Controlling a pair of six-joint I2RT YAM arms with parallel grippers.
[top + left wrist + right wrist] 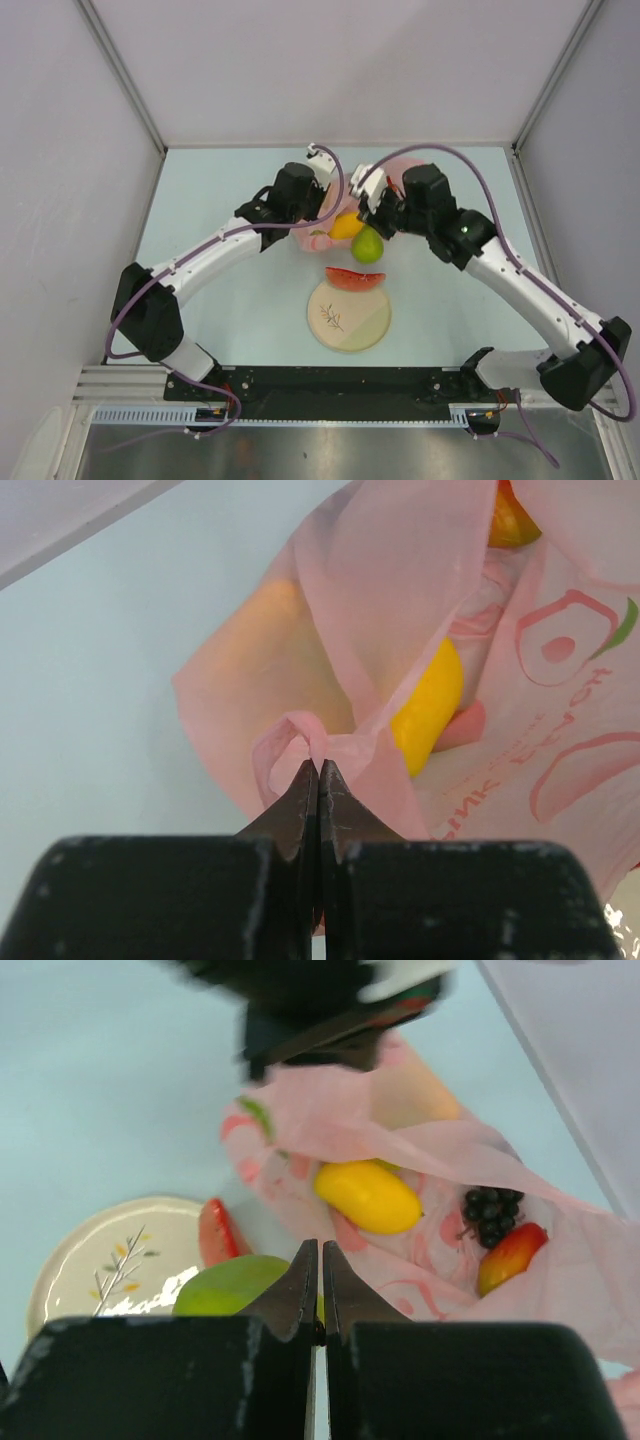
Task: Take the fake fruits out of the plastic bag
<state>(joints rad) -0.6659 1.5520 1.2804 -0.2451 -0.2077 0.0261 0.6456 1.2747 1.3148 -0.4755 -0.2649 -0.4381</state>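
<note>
Inside bag [430, 1150], R-wrist view only: grapes [490, 1216]

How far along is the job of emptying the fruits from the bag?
Done: the watermelon slice lies outside the plastic bag, near the plate. In hand: the right end effector holds the green pear, the left end effector pinches the bag. Left: a yellow fruit, grape bunch and red piece inside.

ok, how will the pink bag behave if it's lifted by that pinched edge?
Likely floppy: the plastic bag crumples into a thin fold in the shut left gripper. It probably sags around the yellow fruit inside, which may roll once the film lifts.
</note>
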